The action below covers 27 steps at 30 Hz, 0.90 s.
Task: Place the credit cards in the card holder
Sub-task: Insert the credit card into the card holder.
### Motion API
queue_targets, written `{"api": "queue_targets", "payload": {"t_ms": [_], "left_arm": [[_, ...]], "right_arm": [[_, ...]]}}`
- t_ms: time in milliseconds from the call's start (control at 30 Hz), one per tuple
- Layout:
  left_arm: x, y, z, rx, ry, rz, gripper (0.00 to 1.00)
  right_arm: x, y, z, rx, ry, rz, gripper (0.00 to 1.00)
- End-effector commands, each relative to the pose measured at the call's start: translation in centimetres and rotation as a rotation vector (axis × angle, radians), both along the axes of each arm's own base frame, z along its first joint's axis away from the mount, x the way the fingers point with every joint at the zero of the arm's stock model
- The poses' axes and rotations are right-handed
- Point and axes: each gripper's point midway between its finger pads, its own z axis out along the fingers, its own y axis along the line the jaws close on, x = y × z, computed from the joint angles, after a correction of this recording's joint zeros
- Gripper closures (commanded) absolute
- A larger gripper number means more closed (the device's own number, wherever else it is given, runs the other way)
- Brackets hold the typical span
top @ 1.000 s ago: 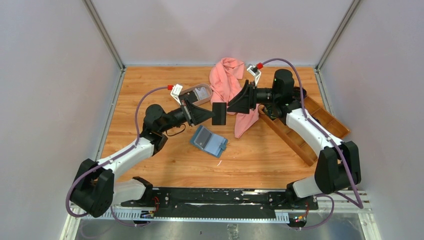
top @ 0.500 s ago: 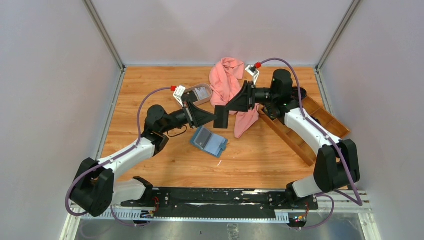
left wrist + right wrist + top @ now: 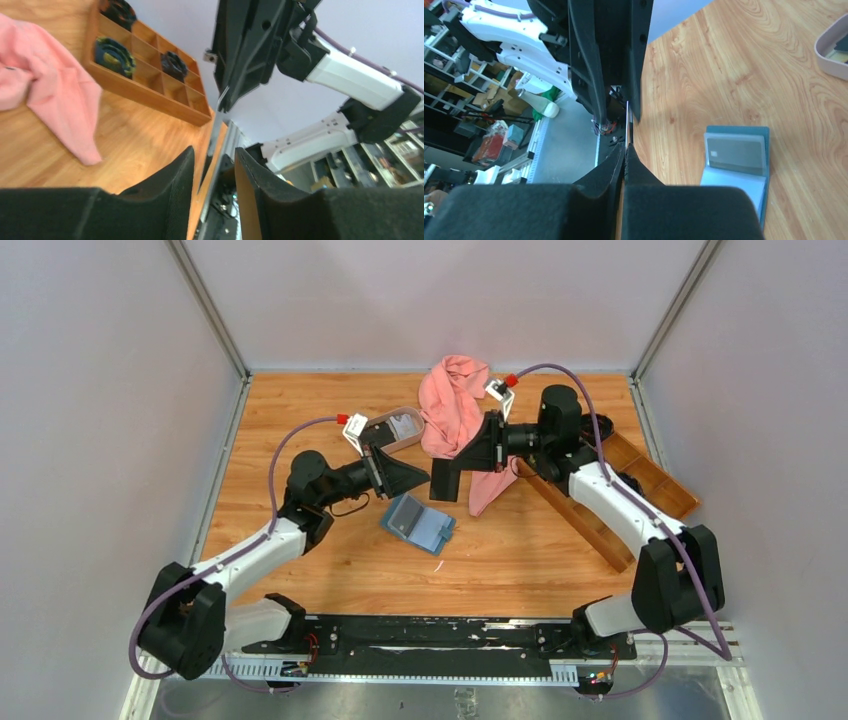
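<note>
Pinching a black credit card (image 3: 444, 481) by one end, the right gripper (image 3: 460, 464) is pressed together on the plastic and holds it roughly flat above the table (image 3: 520, 550). The left gripper (image 3: 424, 478) faces it with fingers (image 3: 170, 175) spread. The card's thin edge lies in the gap between them with room on either side.

Below both grippers and slightly nearer the bases, the card holder (image 3: 418, 523) lies open on the wood, a grey card (image 3: 734, 152) in one pocket. A pink cloth (image 3: 452, 400) is heaped beyond the right gripper and trails under it. A beige tray (image 3: 412, 412) sits just beyond the left gripper. To the right gripper's right, a wooden compartment tray (image 3: 590, 512) runs along under that arm.

Bare wood lies open to the left of the left gripper and on the near side of the holder. Walls close the table's far and side edges.
</note>
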Motion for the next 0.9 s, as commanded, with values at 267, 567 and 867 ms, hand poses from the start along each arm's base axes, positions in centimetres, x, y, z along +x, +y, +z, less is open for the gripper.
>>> {"api": "queue_targets", "payload": {"t_ms": [267,567,867], "left_arm": [[0.1,8.2,0.0,0.128,-0.208,0.288,0.01],[0.5,8.5,-10.8,0.257,0.153,0.286,0.00],[2.2,11.4,-17.5,0.557,0.186,0.412,0.00]], "right_arm": [[-2.2,-3.9,-5.1,-0.020,-0.157,-0.138,1.00],[-0.4,-4.5,-8.5,-0.058,-0.031,-0.290,1.00],[1.1,-4.1,-9.8,0.004,0.151,-0.356,1.00]]}}
